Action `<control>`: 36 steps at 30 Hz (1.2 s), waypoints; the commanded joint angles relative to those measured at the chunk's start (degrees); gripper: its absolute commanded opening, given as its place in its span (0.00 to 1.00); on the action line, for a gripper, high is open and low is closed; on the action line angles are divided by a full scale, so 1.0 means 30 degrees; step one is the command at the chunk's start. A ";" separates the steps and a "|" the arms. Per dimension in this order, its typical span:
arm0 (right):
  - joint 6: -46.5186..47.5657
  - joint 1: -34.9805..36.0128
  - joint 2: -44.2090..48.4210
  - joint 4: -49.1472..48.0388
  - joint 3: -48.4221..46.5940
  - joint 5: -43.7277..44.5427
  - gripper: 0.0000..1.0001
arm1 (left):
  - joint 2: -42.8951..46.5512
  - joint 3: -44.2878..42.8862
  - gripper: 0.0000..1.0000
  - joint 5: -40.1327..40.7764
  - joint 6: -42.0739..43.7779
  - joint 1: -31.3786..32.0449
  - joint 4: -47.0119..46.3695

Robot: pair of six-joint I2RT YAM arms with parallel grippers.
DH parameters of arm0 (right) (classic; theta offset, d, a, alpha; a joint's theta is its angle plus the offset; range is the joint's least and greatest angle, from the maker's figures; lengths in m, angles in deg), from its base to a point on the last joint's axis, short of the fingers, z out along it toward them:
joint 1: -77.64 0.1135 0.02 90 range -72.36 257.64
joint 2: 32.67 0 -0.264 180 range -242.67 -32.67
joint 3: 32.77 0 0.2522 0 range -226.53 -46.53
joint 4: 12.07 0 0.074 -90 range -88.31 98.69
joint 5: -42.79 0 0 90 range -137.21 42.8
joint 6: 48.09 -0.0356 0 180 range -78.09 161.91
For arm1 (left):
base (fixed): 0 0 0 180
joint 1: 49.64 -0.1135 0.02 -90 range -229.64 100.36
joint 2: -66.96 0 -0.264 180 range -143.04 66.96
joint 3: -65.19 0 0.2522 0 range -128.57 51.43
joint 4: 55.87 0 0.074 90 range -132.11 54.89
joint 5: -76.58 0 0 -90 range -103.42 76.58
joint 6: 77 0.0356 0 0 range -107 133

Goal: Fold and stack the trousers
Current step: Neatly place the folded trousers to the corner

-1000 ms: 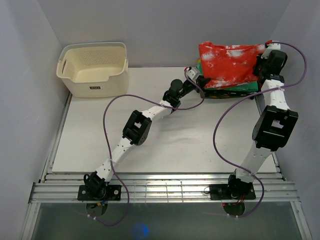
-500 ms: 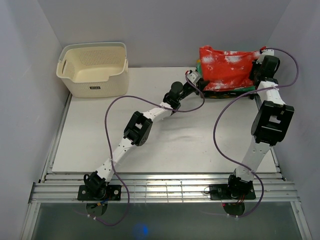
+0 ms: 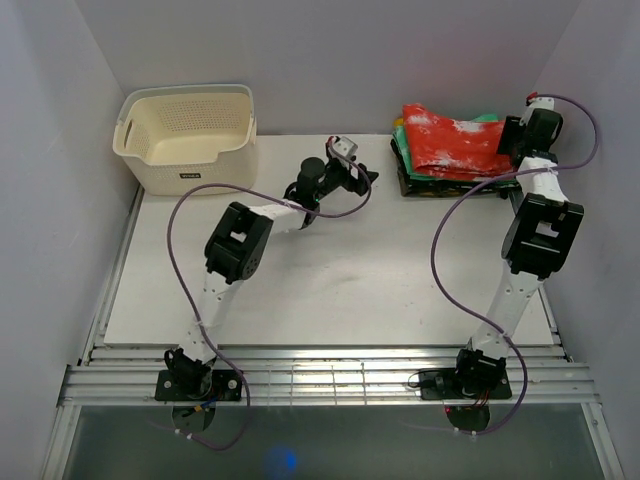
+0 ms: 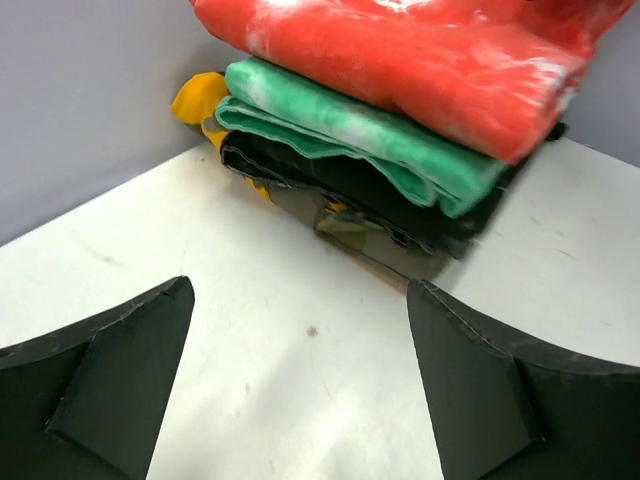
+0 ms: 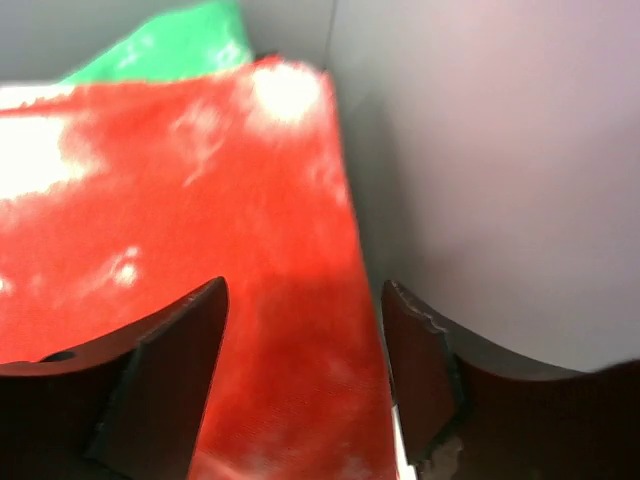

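Folded red trousers (image 3: 455, 140) lie on top of a stack at the table's back right, over green trousers (image 4: 350, 130) and black trousers (image 4: 340, 185). A yellow piece (image 4: 200, 100) pokes out behind the stack. My left gripper (image 3: 365, 178) is left of the stack and apart from it. In the left wrist view the left gripper (image 4: 300, 290) is open over bare table. My right gripper (image 3: 515, 135) hovers at the stack's right end. In the right wrist view the right gripper (image 5: 305, 290) is open above the red trousers (image 5: 180, 200), gripping nothing.
A cream perforated basket (image 3: 188, 135) stands at the back left. The white table (image 3: 330, 270) is boxed in by walls. The right wall (image 5: 500, 150) is close beside the right gripper and the stack.
Both grippers opened and let go of the red trousers, which dropped flat onto the stack. The left arm drew back to the left, away from the stack.
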 commanded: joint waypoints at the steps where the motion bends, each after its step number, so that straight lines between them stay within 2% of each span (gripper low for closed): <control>1: 0.0572 -0.0516 -0.0107 -0.0694 -0.2402 0.0481 0.71 | 0.6583 0.3826 0.98 -0.1250 -0.0760 -0.0067 -0.0297; 4: 0.0660 -0.0458 -0.0254 -0.0517 -0.3282 0.0596 0.81 | 1.0216 0.7190 0.98 -0.1923 -0.2227 -0.0683 0.1635; 5: 0.0689 -0.0487 -0.0254 -0.0459 -0.3460 0.0597 0.89 | 1.1066 0.7901 0.98 -0.1983 -0.2404 -0.0743 0.2220; 7: 0.0660 -0.0428 -0.0196 -0.0226 -0.3725 0.0656 0.98 | 1.3432 0.9191 0.98 -0.1925 -0.2843 -0.1064 0.3920; 10: 0.0630 -0.0399 0.0505 0.0532 -0.3346 -0.0422 0.95 | 1.5723 1.0690 0.98 -0.2189 -0.3662 -0.1620 0.6642; 11: 0.0775 -0.0370 0.1087 0.1002 -0.3171 -0.0951 0.94 | 1.6081 1.0692 0.98 -0.2102 -0.4100 -0.1855 0.7694; 13: 0.1068 -0.0195 0.1793 0.1794 -0.2586 -0.2379 0.92 | 1.6377 0.9935 0.98 -0.2682 -0.5038 -0.2440 1.1732; 14: 0.1621 -0.0136 0.2609 0.2871 -0.2351 -0.2855 0.90 | 1.6058 0.8277 0.98 -0.2629 -0.5042 -0.2559 1.3749; 15: 0.1887 -0.0048 0.3052 0.3549 -0.1885 -0.3382 0.90 | 1.5707 0.7303 0.98 -0.2512 -0.4984 -0.2676 1.7888; 17: 0.2704 0.0215 0.4656 0.4982 -0.1064 -0.4936 0.90 | 1.4655 0.5427 0.98 -0.2250 -0.3991 -0.3116 2.1457; 18: 0.2971 0.0361 0.5305 0.5426 -0.0595 -0.5114 0.90 | 1.4968 0.5592 0.98 -0.2189 -0.3756 -0.3407 2.2344; 20: 0.3731 0.0597 0.7232 0.6392 0.0577 -0.5817 0.90 | 1.6718 0.6994 0.98 -0.3734 -0.3257 -0.4811 2.1711; 21: 0.3997 0.0568 0.8580 0.7180 0.1422 -0.6573 0.90 | 1.6961 0.7377 0.98 -0.5423 -0.2617 -0.5831 2.2028; 22: 0.4115 0.0597 0.8593 0.7565 0.1837 -0.6871 0.90 | 1.6992 0.7178 0.98 -0.5440 -0.2611 -0.6277 2.2640; 23: 0.4146 0.0597 0.9898 0.7830 0.2363 -0.7251 0.90 | 1.6906 0.6886 0.98 -0.5469 -0.2030 -0.6571 2.4386; 26: 0.4521 0.0568 1.2134 1.0050 0.4298 -0.8771 0.90 | 1.6145 0.5802 0.98 -0.5063 -0.0713 -0.7685 2.7844; 27: 0.5426 0.0568 1.2602 1.2205 0.4708 -0.9648 0.90 | 1.6172 0.5799 0.98 -0.4944 -0.0416 -0.7948 2.8354; 28: 0.7117 0.0626 1.3332 1.3300 0.5553 -1.1455 0.90 | 1.6462 0.6408 0.98 -0.4913 -0.0094 -0.8589 2.8591; 30: 0.7980 0.0772 1.3894 1.5119 0.6348 -1.2320 0.90 | 1.7485 0.7900 0.98 -0.4623 0.0375 -0.9324 2.8040; 32: 0.8860 0.1181 1.4478 1.7085 0.7749 -1.2470 0.90 | 1.9360 1.0179 0.98 -0.4067 0.0873 -1.0000 2.7570; 36: 0.9624 0.2175 1.5622 1.8175 1.0712 -1.1769 0.90 | 2.2143 1.3147 0.98 -0.1784 0.2600 -1.0031 2.7217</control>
